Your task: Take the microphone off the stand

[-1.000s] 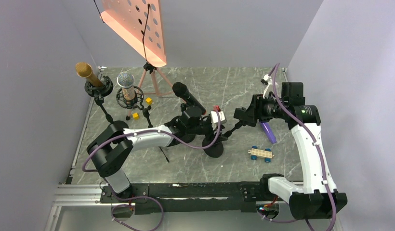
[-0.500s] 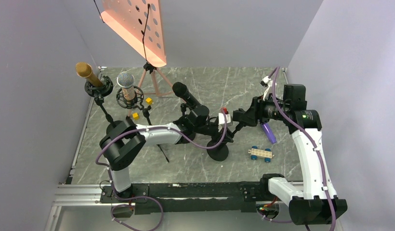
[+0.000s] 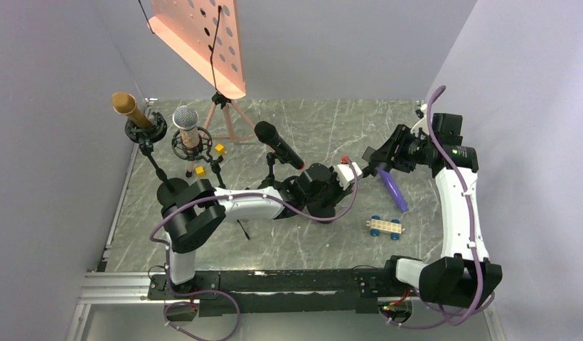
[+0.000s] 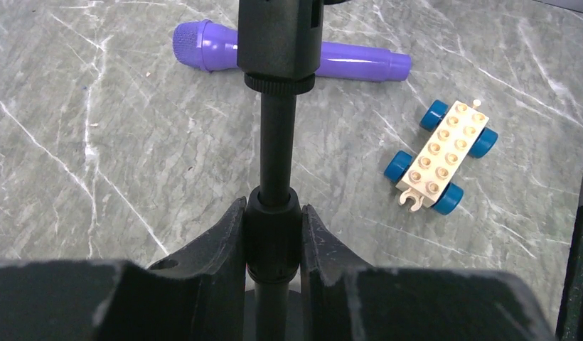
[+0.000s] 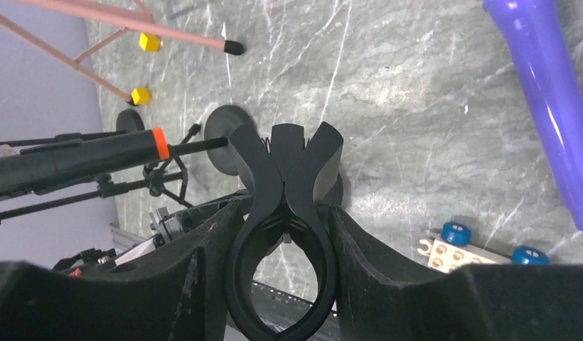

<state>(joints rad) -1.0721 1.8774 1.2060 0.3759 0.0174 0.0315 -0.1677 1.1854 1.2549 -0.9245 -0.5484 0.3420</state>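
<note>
The left gripper (image 4: 273,238) clamps narrowly around the stand pole (image 4: 277,153), the right gripper (image 5: 281,234) grasps the stand's mic clip (image 5: 286,160) at a wider spread, and the purple microphone (image 4: 356,64) lies on the table (image 4: 97,142).

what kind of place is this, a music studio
Probably a robot test cell, not a real studio: plain grey walls box in a marble-patterned tabletop, two white-and-black robot arms are bolted at its near edge, and a gold microphone on a stand shares it with a wheeled toy brick.
</note>
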